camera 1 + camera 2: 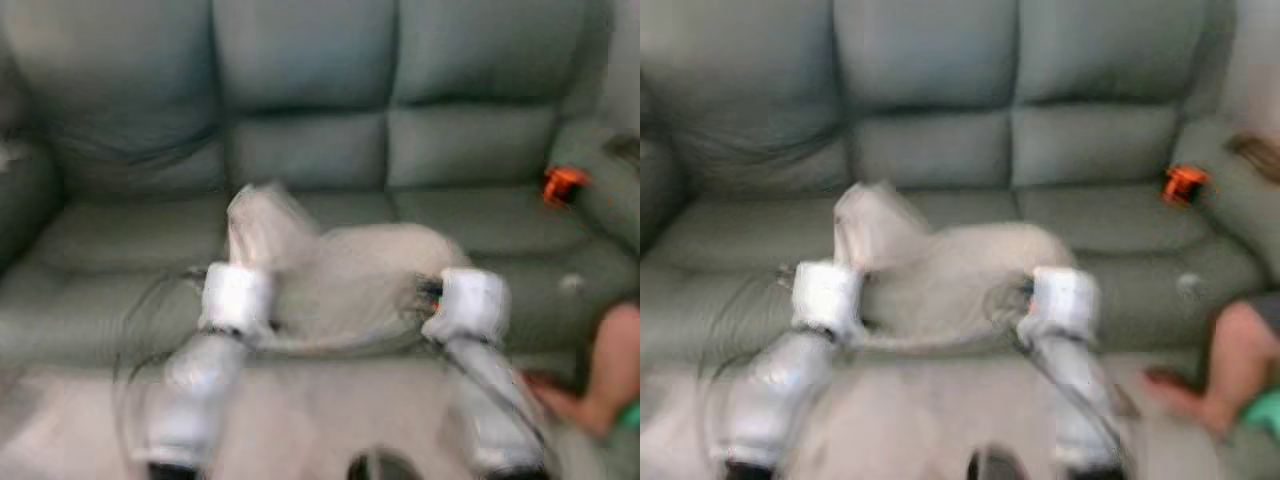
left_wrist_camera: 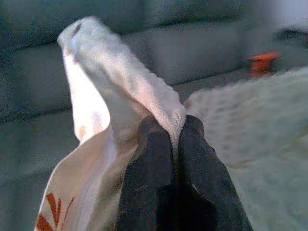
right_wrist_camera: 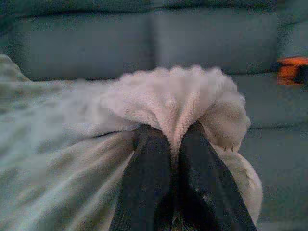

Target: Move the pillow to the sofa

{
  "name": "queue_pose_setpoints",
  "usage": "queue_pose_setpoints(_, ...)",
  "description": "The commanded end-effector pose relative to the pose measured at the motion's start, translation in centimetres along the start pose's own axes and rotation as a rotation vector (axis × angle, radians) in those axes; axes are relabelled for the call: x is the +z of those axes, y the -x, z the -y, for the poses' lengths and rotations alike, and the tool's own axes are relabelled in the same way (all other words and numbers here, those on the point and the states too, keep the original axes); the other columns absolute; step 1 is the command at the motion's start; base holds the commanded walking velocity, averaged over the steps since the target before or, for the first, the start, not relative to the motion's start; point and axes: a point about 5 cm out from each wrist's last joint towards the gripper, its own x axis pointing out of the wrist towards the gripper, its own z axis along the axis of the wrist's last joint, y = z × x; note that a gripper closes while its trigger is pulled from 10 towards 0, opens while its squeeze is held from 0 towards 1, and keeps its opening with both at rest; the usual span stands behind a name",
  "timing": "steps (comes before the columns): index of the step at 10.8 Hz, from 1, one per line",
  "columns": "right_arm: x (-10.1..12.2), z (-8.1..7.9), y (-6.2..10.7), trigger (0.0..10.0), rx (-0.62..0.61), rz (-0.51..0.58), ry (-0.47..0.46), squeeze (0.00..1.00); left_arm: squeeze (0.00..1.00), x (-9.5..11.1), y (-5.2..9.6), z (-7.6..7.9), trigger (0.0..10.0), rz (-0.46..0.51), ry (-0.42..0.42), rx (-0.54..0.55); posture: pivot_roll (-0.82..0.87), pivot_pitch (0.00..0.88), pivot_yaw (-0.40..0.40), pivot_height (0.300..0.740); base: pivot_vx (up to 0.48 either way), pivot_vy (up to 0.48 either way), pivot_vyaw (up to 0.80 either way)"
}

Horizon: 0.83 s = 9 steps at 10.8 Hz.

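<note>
A cream, fuzzy pillow (image 1: 340, 275) hangs between my two arms over the front of the grey-green sofa (image 1: 300, 130). My left gripper (image 2: 175, 130) is shut on the pillow's left corner, whose fabric (image 2: 110, 82) sticks up above the black fingers (image 2: 149, 173). On the other side my right gripper (image 3: 174, 137) is shut on the right edge, a bunch of pile (image 3: 178, 96) pinched between its fingers (image 3: 202, 178). The eye views are blurred, and the silver wrists (image 1: 238, 298) (image 1: 470, 305) flank the pillow.
An orange object (image 1: 563, 184) lies on the sofa's right side by the armrest (image 1: 610, 190). A person's leg and foot show at the lower right. Pale floor (image 1: 320, 420) lies below the sofa's front edge.
</note>
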Motion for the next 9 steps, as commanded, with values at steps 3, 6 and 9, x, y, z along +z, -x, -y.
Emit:
queue_pose_setpoints(3, 1.36, -1.83, -0.45, 10.0, 0.059, 0.059, -0.003, 0.0, 0.0, 0.38, 0.25, -0.9, 10.0, 0.016, -0.027, 0.014, -0.04, 0.0, 0.004, 0.74, 0.309, 0.0, -0.78)
queue_pose_setpoints(6, 1.54, -2.18, -0.38, 10.0, 0.107, 0.073, 0.005, 0.0, 0.0, 0.16, 0.18, -1.16, 10.0, 0.007, -0.053, 0.043, -0.04, 0.0, 0.006, 0.74, 0.0, 0.0, 0.0)
queue_pose_setpoints(9, 1.51, -2.12, -0.33, 10.0, 0.104, 0.072, -0.001, 0.0, 0.0, -0.06, 0.18, -1.12, 10.0, -0.005, -0.058, 0.042, -0.05, 0.0, 0.01, 0.74, 0.0, 0.0, 0.53)
